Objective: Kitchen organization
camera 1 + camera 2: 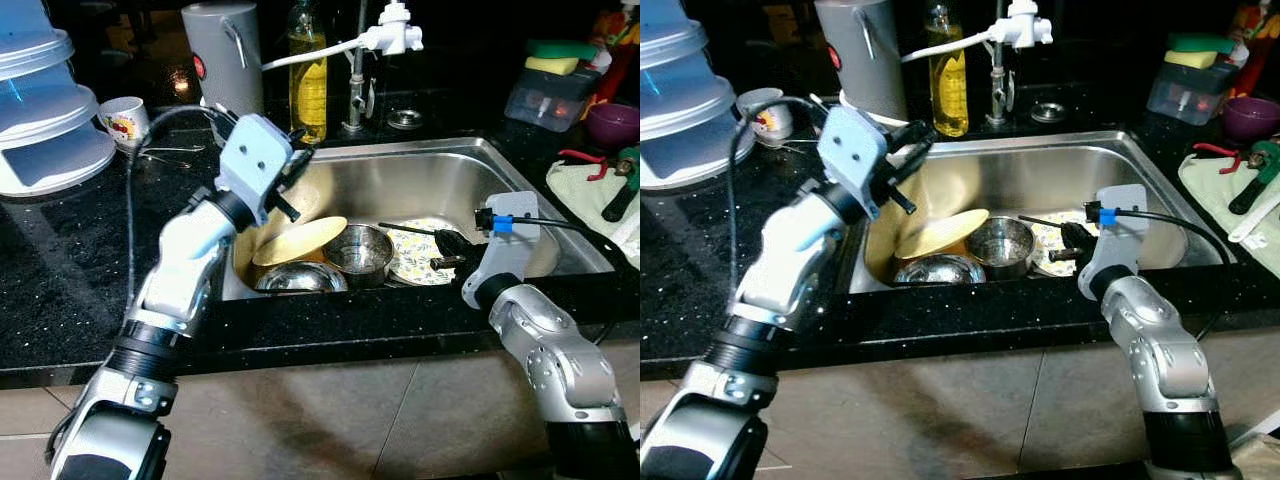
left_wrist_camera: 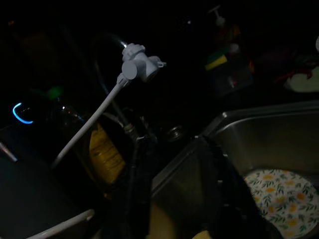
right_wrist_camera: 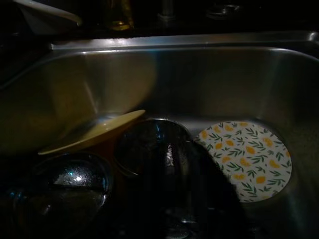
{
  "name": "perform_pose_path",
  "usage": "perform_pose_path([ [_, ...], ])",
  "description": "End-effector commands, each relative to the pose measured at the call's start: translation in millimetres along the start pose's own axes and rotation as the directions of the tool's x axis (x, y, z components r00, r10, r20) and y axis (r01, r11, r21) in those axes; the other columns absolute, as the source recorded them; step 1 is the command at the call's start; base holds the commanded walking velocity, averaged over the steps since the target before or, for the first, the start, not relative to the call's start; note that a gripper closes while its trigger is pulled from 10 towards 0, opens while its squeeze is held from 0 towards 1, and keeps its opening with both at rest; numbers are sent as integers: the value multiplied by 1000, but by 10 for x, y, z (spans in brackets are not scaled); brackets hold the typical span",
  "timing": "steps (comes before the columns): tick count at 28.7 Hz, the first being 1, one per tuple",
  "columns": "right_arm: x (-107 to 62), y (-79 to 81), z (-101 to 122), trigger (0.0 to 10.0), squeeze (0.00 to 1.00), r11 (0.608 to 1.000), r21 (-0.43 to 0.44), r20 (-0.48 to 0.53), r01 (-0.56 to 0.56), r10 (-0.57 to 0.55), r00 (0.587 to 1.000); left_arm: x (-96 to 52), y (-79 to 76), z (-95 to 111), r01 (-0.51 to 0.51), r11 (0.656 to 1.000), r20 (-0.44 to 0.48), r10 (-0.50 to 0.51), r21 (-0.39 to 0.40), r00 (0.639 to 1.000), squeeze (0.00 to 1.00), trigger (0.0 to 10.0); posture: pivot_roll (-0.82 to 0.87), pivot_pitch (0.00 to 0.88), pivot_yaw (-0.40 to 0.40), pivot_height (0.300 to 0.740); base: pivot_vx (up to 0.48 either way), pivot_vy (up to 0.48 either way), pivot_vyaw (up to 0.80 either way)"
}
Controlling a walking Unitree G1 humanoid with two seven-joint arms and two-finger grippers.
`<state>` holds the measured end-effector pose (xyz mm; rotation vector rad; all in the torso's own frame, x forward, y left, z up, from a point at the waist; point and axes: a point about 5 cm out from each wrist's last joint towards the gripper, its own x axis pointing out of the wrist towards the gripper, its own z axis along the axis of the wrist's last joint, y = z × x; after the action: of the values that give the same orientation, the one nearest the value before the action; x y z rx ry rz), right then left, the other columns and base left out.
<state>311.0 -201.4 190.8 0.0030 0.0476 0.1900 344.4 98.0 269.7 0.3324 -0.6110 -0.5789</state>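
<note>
The steel sink (image 1: 420, 175) holds a tilted yellow plate (image 1: 300, 240), a steel bowl (image 1: 358, 250), a second steel bowl (image 1: 300, 278) in front of it, and a floral plate (image 1: 415, 255) lying flat at the right. My left gripper (image 1: 297, 185) hovers open over the sink's left rim, above the yellow plate, with nothing between its fingers (image 2: 139, 189). My right gripper (image 1: 445, 250) reaches in from the front right and sits low over the floral plate (image 3: 244, 159), its fingers apart and empty.
Behind the sink stand a white tap head (image 1: 395, 35), a yellow bottle (image 1: 308, 70) and a grey jug (image 1: 222, 50). On the black counter at the left are a mug (image 1: 125, 120) and stacked plastic containers (image 1: 45, 110). A sponge box (image 1: 550, 90), purple bowl (image 1: 612, 122) and cloth with tools (image 1: 595, 185) are at the right.
</note>
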Motion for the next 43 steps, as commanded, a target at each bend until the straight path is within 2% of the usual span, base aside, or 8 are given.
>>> perform_pose_path([
  [1,-13,31,15,10000,914,1000,-3,12,-4,4,1000,18,-14,-13,6,1000,2,-6,16,1000,1000,10000,-143,0,27,740,0,0,0],
  [3,-10,44,51,10000,1000,1000,14,40,-11,10,999,49,-28,-2,4,1000,29,-4,1,1000,1000,10000,-144,0,29,740,0,0,0],
  [6,-6,62,97,10000,1000,999,47,75,-22,19,997,63,-17,27,-2,1000,42,3,-3,999,1000,10000,-140,0,30,740,0,0,0],
  [7,-2,89,147,10000,753,995,85,115,-45,35,993,70,10,60,-16,1000,50,16,-15,999,1000,10000,-136,0,29,740,0,0,0],
  [9,2,138,214,10000,0,986,143,171,-87,61,983,66,72,99,-51,998,50,52,-27,997,0,10000,-129,0,29,740,0,0,0],
  [18,16,182,185,10000,0,973,211,200,-92,49,979,-170,70,22,-147,987,-62,143,-67,988,0,10000,-103,0,27,740,0,0,0],
  [22,37,195,162,10000,0,969,227,200,-94,48,979,-259,-55,10,-137,983,-84,127,-122,988,0,10000,-90,0,24,740,0,0,0],
  [43,46,223,-56,10000,0,966,241,180,-97,54,982,-413,-461,-80,-62,983,-199,27,-174,980,0,10000,-84,0,24,740,-202,0,0],
])
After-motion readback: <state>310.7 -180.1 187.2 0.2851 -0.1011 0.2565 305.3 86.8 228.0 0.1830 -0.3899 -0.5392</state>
